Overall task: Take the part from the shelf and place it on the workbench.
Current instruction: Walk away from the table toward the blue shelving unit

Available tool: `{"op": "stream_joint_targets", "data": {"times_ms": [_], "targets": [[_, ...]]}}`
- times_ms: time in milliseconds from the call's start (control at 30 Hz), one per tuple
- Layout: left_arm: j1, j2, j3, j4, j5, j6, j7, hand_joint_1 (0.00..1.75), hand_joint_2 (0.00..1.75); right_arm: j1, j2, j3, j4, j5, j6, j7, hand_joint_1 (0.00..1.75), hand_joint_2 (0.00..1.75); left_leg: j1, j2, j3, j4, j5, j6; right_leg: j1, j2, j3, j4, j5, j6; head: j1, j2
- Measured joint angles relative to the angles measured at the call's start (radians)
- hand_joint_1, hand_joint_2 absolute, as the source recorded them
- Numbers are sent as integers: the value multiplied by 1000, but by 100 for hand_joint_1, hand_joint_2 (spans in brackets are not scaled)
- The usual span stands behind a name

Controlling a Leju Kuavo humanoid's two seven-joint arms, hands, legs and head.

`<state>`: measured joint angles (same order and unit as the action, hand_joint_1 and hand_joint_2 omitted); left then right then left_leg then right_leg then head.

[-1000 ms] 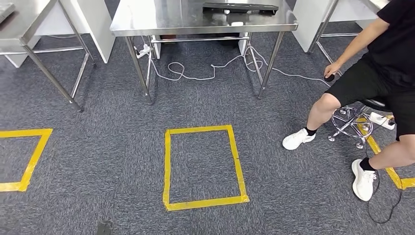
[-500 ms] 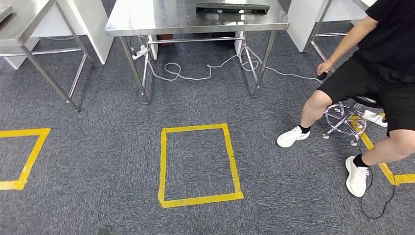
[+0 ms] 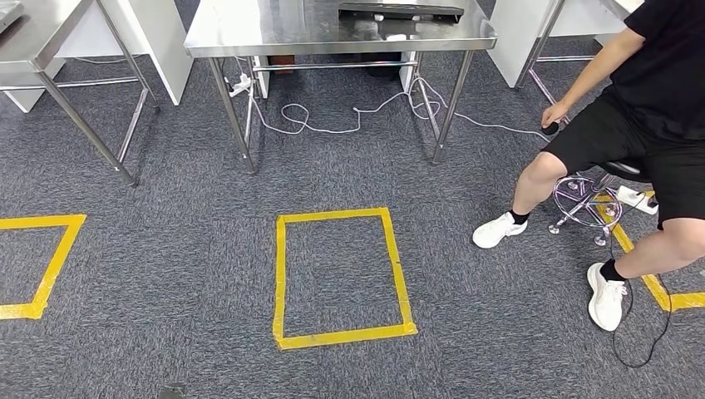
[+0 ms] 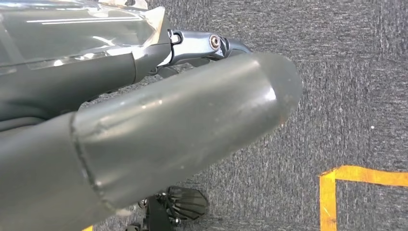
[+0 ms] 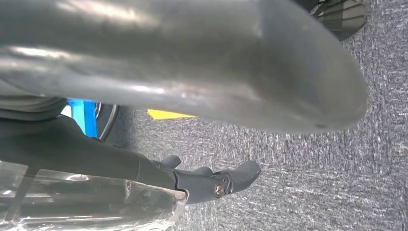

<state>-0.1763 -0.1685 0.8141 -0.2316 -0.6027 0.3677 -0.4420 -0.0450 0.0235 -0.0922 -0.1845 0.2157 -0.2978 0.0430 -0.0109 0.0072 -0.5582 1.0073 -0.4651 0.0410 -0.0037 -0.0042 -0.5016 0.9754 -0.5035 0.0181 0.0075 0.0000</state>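
My left robot hand and right robot hand hang over carpet; they hold nothing. Steel worktop ahead; with no part visible, its handling is unjudgeable.

No writing, label, brand or number can be read anywhere here, not on the steel table, the grey carpet or the yellow tape square.

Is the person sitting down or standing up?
Sitting. The person is perched on a metal stool beside the steel table, knees bent, both white shoes on the carpet.
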Motion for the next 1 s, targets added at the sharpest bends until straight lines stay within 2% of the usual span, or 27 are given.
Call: {"op": "stream_joint_targets", "data": {"times_ms": [67, 100, 133, 200, 233, 267, 300, 333, 367, 400, 433, 467, 500, 567, 600, 667, 733, 767, 800, 833, 867, 900, 933, 967, 1000], "targets": [[0, -1, 0, 0, 0, 1, 1, 0, 0, -1, -1, 0, 0, 0, 0, 5, 0, 0, 4, 4, 2, -9, 7, 10, 1, 1, -1, 3, -1, 7, 0, 0], [-1, -2, 0, 0, 0, 1, 2, 0, 0, -1, -2, 0, 0, 0, 0, 7, 0, 0, 8, 7, 3, -16, 12, 15, 2, 1, -9, 19, -11, 8, 1, 0], [-1, -3, 0, 0, 0, 1, 3, 0, 0, -1, -2, 0, 0, 1, 1, 8, 0, 0, 11, 12, 4, -23, 17, 21, 2, 2, -27, 56, -31, 7, 3, 0], [0, -5, 0, 0, 0, 1, 4, 0, 0, 0, -3, 0, 0, 2, 4, 9, 0, 0, 14, 23, 1, -26, 20, 25, -3, 2, -93, 185, -89, 2, 7, 0], [0, -5, 0, 0, 0, 0, 5, 0, 0, 1, -4, 0, 0, 3, 6, 9, 0, 0, 14, 30, -1, -26, 20, 25, -6, 2, -128, 250, -113, 3, 8, 0], [1, -6, 0, 0, 0, 0, 5, 0, 0, 3, -5, 0, 0, 3, 8, 9, 0, 0, 14, 36, -2, -26, 20, 24, -9, 2, -148, 289, -122, 9, 8, 0], [2, -7, 0, 0, 0, 0, 5, 0, 0, 4, -7, 0, 0, 4, 10, 9, 0, 0, 15, 42, -3, -25, 20, 23, -13, 2, -149, 289, -114, 19, 9, 0], [2, -8, 0, 0, 0, 0, 5, 0, 0, 6, -9, 0, 0, 4, 11, 9, 0, 0, 17, 49, -2, -25, 20, 20, -17, -2, -129, 246, -91, 31, 9, 0], [3, -9, -1, 0, 0, 2, 5, 0, 0, 6, -11, 0, 0, 5, 11, 9, 0, 0, 18, 56, 0, -23, 18, 15, -22, -14, -93, 172, -59, 44, 9, 0], [3, -10, -1, 0, 0, 4, 5, 0, 0, 5, -12, 0, 0, 5, 12, 9, 0, 0, 18, 63, 1, -21, 16, 8, -24, -35, -60, 101, -29, 51, 10, 0], [3, -11, -1, 0, -2, 6, 5, 0, 0, 3, -13, 0, 0, 5, 13, 10, 0, 0, 16, 71, 3, -18, 13, -1, -24, -50, -36, 46, -6, 51, 11, 0], [3, -11, -2, 1, -3, 8, 6, 0, 0, 2, -12, 0, 0, 5, 13, 11, 0, 0, 15, 78, 6, -16, 10, -9, -23, -60, -25, 17, 6, 43, 10, 0], [3, -12, -4, 1, -4, 10, 7, 0, 0, 1, -12, 0, 0, 4, 14, 12, 0, 0, 14, 85, 9, -15, 8, -16, -20, -60, -26, 12, 11, 32, 8, 0], [2, -14, -8, 1, -6, 12, 10, 0, 0, 2, -12, 0, 0, 5, 14, 14, 0, 0, 19, 100, 13, -16, 5, -28, -19, -38, -27, 11, 15, 13, 3, 0], [2, -15, -10, 1, -6, 12, 11, 0, 0, 2, -12, 0, 1, 5, 14, 15, 0, 0, 22, 104, 14, -16, 4, -32, -20, -31, -26, 10, 17, 7, 3, 0], [2, -15, -11, 1, -6, 13, 12, 0, 0, 2, -12, 0, 1, 5, 14, 15, 0, 0, 24, 106, 13, -15, 2, -36, -24, -24, -23, 9, 21, 2, 3, 0], [2, -15, -11, 1, -6, 13, 13, 0, 0, 2, -12, 0, 1, 5, 14, 15, 0, 0, 25, 103, 13, -13, 1, -37, -26, -23, -21, 9, 21, 1, 3, 0], [2, -15, -11, 1, -6, 14, 13, 0, 0, 2, -12, 0, 1, 5, 14, 15, 0, 0, 27, 85, 6, 5, -16, -40, -26, -19, -20, 9, 23, -2, 2, 0], [3, -15, -11, 1, -6, 15, 14, 0, 0, 2, -12, 0, 1, 7, 14, 15, 0, 0, 29, 58, -18, 64, -53, -42, -26, -10, -21, 9, 25, -6, 0, 0], [6, -15, -11, 1, -5, 17, 15, 0, 0, 2, -12, 0, 1, 9, 14, 16, 0, 0, 30, 30, -46, 128, -79, -41, -22, 12, -22, 10, 27, -10, -1, 0], [10, -15, -11, 1, -4, 18, 16, 0, 0, 3, -12, 0, 1, 12, 14, 16, 0, 0, 30, 0, -63, 168, -91, -38, -17, 37, -23, 10, 29, -13, -2, 0], [13, -15, -11, 2, -3, 19, 17, 0, 0, 3, -11, 0, 1, 14, 14, 16, 0, 0, 30, -20, -64, 169, -77, -32, -12, 62, -22, 10, 30, -14, -3, 0], [15, -14, -11, 2, -2, 19, 17, 0, 0, 4, -10, 0, 1, 15, 14, 16, 0, 0, 31, -48, -40, 117, -42, -21, -10, 84, -21, 10, 30, -13, -2, 0], [15, -13, -11, 2, -2, 19, 17, 0, 0, 2, -9, 0, 1, 15, 14, 16, 0, 0, 32, -73, -13, 55, -18, -14, -7, 96, -23, 11, 30, -12, -1, 0], [15, -13, -11, 2, -2, 19, 17, 0, 0, 0, -9, 1, 1, 15, 14, 16, 0, 0, 31, -93, 3, 16, -8, -9, -7, 108, -28, 12, 31, -10, -2, 0]]}}
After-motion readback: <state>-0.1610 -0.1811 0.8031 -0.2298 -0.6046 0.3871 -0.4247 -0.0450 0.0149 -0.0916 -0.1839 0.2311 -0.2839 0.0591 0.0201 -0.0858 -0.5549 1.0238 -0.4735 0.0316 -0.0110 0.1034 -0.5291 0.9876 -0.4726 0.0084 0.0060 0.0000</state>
